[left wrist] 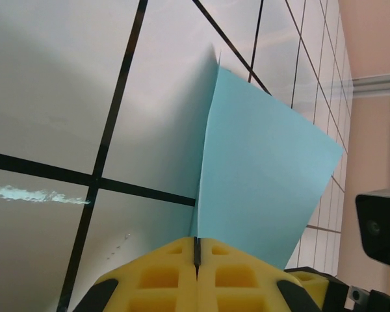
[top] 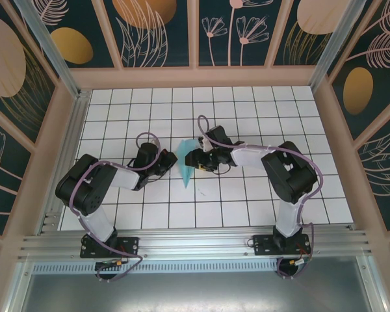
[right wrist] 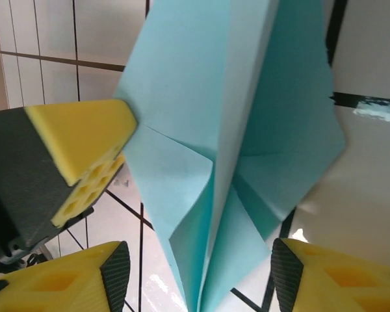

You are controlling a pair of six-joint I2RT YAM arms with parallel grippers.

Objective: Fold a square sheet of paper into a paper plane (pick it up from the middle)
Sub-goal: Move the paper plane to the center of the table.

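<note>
**Left claw pinches folded plane upright; right claw straddles it, jaws apart**

Top view: you've got the paper plane (top: 187, 170) standing on edge mid-counter (top: 279, 117), right between the two arms. Its long axis runs far-to-near, and the narrow end points toward the bases. The left claw (top: 171, 162) touches it from the left side. The right claw (top: 194, 159) sits just beside it on the right. Both are about equally near, facing each other across the paper.

Left wrist: the left claw (left wrist: 196, 257) is clamped tight, yellow pads pressed together with no gap. The paper plane (left wrist: 266, 169) comes straight out of the seam and rises away from the camera. So that's your anchor grip, on the paper's edge.

Right wrist: the right claw (right wrist: 198, 270) has its jaws spread, one yellow pad on each side of the plane's lower folds. Counter shows between each pad and the paper, so there's no contact and it holds nothing. The plane (right wrist: 247, 97) runs straight ahead of this claw, centre crease roughly in line with the gap. A left claw finger (right wrist: 84, 146) touches the paper's left edge partway up.

What the next move depends on, as I judge it: the paper is already centred between the right jaws, so a straight pinch should catch the layers.
</note>
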